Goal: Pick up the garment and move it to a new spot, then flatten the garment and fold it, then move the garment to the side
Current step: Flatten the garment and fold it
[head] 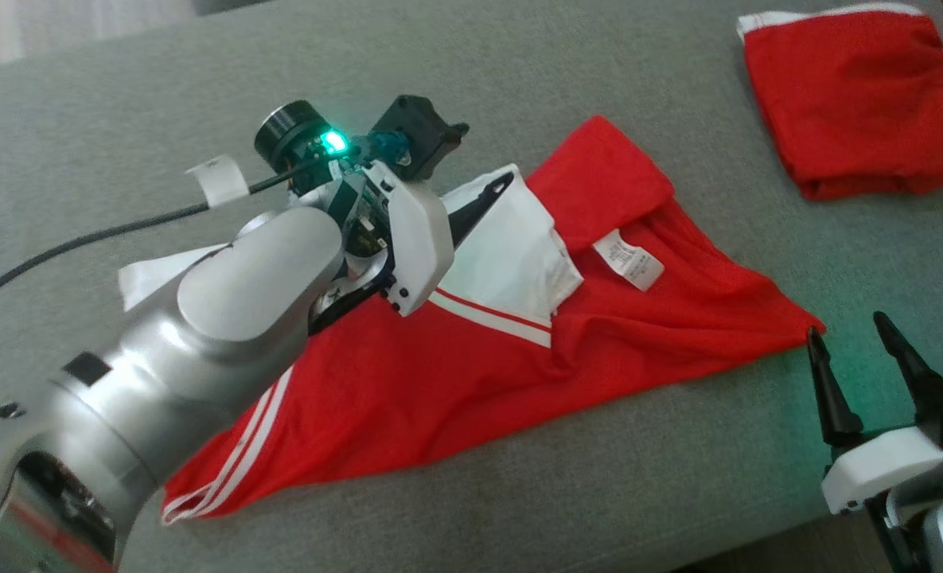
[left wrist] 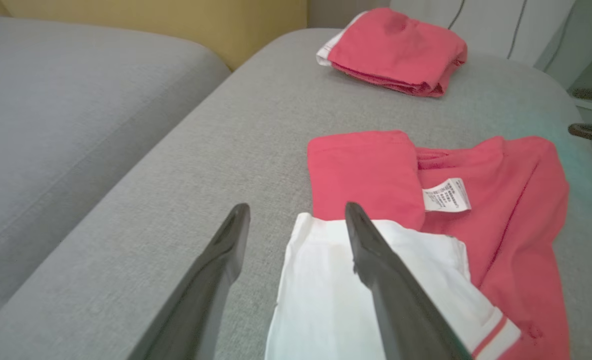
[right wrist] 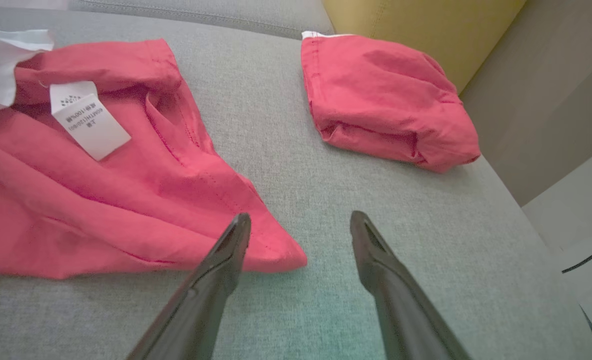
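Red fabric garment with white side stripes and white lining [head: 455, 358]: lying rumpled and partly doubled over on the grey upholstered sofa seat [head: 519, 72], white care label [head: 629, 259] showing; flattening judged not yet done.
Left pincer [left wrist: 297, 210]: hovering released over the white panel, grasping nothing.
Right pincer [head: 847, 328]: standing released just beside the garment's right corner, probably placed for spreading.
Second red garment, folded [head: 853, 103]: resting well apart.

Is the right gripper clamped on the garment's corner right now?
No, the right gripper has its jaws open, and the corner of the garment lies loose beside them.
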Robot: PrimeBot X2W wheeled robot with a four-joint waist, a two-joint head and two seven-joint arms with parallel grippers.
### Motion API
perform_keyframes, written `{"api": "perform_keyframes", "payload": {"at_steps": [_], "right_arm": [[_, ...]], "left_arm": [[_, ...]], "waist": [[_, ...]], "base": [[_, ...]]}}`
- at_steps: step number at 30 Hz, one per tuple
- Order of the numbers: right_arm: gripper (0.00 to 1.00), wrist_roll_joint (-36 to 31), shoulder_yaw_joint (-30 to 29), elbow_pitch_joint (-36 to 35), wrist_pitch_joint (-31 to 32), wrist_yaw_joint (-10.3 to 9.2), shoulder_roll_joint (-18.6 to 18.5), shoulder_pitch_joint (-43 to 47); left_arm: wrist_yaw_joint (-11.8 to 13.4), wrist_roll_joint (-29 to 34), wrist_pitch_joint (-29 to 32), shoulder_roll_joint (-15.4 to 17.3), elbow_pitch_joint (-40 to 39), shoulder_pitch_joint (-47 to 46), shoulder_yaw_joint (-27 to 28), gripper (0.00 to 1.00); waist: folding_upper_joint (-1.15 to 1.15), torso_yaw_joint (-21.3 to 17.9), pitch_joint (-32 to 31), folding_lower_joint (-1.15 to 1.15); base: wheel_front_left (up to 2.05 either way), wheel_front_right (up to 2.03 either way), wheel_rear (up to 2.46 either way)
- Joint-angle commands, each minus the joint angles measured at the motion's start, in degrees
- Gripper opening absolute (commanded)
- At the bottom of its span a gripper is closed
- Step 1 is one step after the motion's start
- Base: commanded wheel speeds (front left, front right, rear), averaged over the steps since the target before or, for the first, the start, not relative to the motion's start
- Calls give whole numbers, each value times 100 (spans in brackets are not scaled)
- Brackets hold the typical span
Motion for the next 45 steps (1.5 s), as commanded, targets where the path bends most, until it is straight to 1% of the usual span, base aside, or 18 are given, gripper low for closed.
{"api": "perform_keyframes", "payload": {"at_steps": [1,6,14,20,24,25,26,27,28,29,30,35,38,39,45], "right_arm": [[100,61,130,-127,-80,-4,-117,-117],[100,93,212,-73,-177,-4,-82,-235],[100,140,291,149,-324,-4,-22,-410],[100,146,319,314,-431,-4,9,-530],[100,136,319,400,-523,-4,39,-616],[100,132,321,413,-540,-4,45,-634],[100,129,323,425,-556,-4,51,-654],[100,127,326,438,-571,-4,56,-672],[100,126,329,450,-586,-4,60,-688],[100,126,330,461,-601,-4,62,-703],[100,129,328,474,-618,-4,63,-717],[100,116,260,544,-677,-4,43,-723],[100,107,231,564,-670,-4,1,-688],[100,107,231,564,-670,-4,1,-688],[100,339,335,491,-483,-4,-175,-433]], "left_arm": [[11,-123,22,148,-22,-420,11,100],[11,-340,-93,154,374,-808,-384,100],[10,-649,-52,127,690,-940,-557,100],[10,-768,218,178,626,-883,-575,100],[10,-870,511,240,473,-801,-577,100],[10,-886,575,259,438,-791,-577,97],[10,-921,640,277,403,-776,-577,73],[10,-955,701,295,361,-763,-577,58],[10,-991,750,315,316,-752,-577,36],[10,-1026,794,335,265,-743,-577,9],[10,-1060,831,358,222,-737,-577,0],[10,-1103,731,448,-24,-729,-577,0],[10,-1060,440,507,-131,-751,-578,0],[10,-1060,440,507,-131,-751,-578,0],[10,-979,-208,718,-241,-842,-578,0]], "waist": [[0,-195,185,-1],[0,-396,418,-1],[0,-603,655,-1],[0,-668,749,-1],[0,-691,837,-1],[0,-695,859,-1],[0,-700,875,-1],[0,-703,891,-1],[0,-706,906,-1],[0,-705,919,-1],[0,-702,928,-1],[0,-597,867,-1],[0,-459,727,-1],[0,-459,727,-1],[0,-55,328,-1]], "base": [[0,0,0],[0,0,0],[0,0,0],[0,0,0],[0,0,0],[0,0,0],[0,0,0],[0,0,0],[0,0,0],[0,0,0],[0,0,0],[0,0,0],[0,0,0],[0,0,0],[0,0,0]]}}
